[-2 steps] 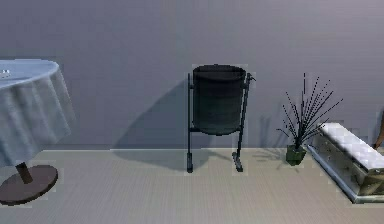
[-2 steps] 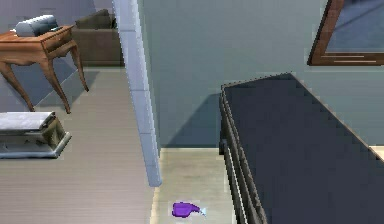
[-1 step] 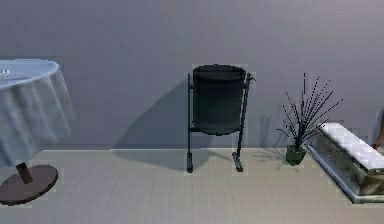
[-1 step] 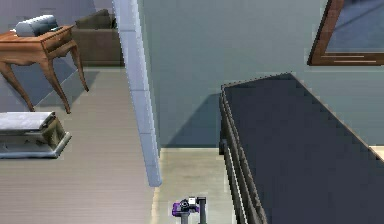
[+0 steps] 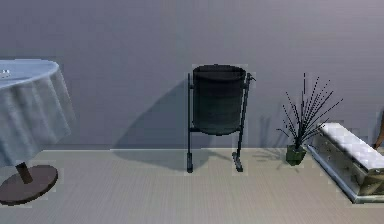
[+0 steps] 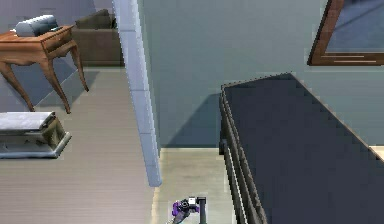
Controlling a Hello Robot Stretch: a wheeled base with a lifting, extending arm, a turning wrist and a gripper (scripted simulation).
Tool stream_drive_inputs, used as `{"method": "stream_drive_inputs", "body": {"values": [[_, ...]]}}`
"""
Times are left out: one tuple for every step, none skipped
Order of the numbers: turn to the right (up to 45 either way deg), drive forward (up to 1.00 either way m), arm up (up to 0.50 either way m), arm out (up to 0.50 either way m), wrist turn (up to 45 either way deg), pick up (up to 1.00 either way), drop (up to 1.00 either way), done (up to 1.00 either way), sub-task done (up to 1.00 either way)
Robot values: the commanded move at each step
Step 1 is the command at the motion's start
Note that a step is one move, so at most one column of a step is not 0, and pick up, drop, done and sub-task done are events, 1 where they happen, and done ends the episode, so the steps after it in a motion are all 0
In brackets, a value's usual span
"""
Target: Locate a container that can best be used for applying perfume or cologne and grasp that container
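Dark dresser (image 6: 290,140) close by; gripper (image 6: 187,208) low, likely for safe driving while searching; cannot tell if holding anything.

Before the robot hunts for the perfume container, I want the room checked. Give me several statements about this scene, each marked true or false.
1. A dark bin stands on a legged frame by the wall. True.
2. The spiky plant stands left of the bin. False: in the forward view it stands to the bin's right.
3. The round table wears a cloth. True.
4. The wooden table has nothing on it. False: a pale cylindrical thing lies on top.
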Motion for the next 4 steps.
{"method": "stream_drive_inputs", "body": {"values": [[0.0, 0.00, 0.00, 0.00, 45.0, 0.00, 0.00, 0.00, 0.00], [0.0, 0.00, 0.00, 0.00, 45.0, 0.00, 0.00, 0.00, 0.00], [0.0, 0.00, 0.00, 0.00, 45.0, 0.00, 0.00, 0.00, 0.00], [0.0, 0.00, -0.30, 0.00, 0.0, 0.00, 0.00, 0.00, 0.00]]}}
